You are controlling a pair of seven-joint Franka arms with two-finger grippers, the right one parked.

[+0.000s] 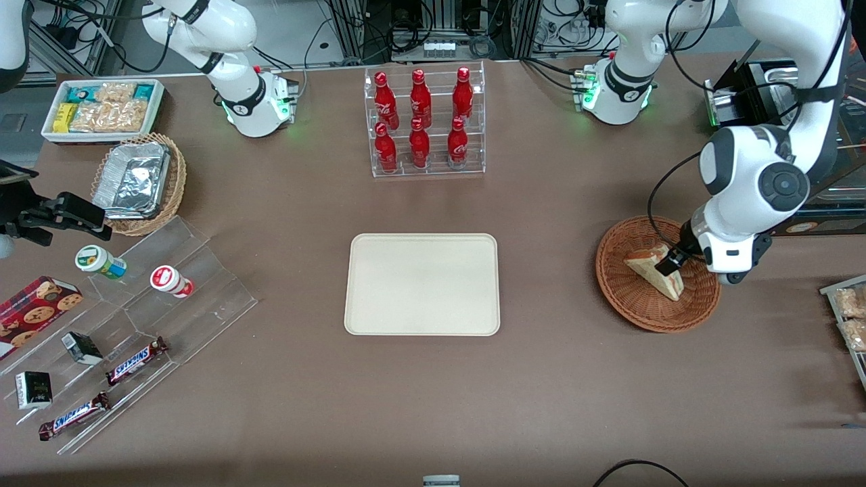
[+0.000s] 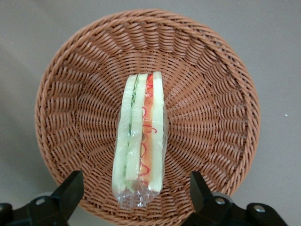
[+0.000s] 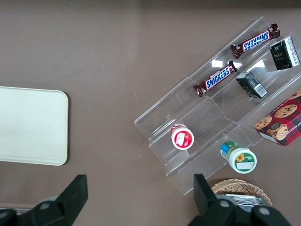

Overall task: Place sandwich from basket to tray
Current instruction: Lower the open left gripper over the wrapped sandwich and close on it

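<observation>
Overhead, the gripper (image 2: 132,190) hung wide open above the sandwich (image 2: 140,141), which lay in the basket (image 2: 211,94); the tray (image 1: 422,284) sat bare

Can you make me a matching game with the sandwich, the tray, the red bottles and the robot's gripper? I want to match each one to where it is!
Things:
1. sandwich
2. tray
3. red bottles
4. gripper

Places or states:
A. standing in a clear rack, farther from the front camera than the tray
B. lying in the basket, still in clear wrap
C. open, over the basket, one finger on each side of the sandwich
D. flat on the table with nothing on it

Pairs: 1-B, 2-D, 3-A, 4-C
</observation>
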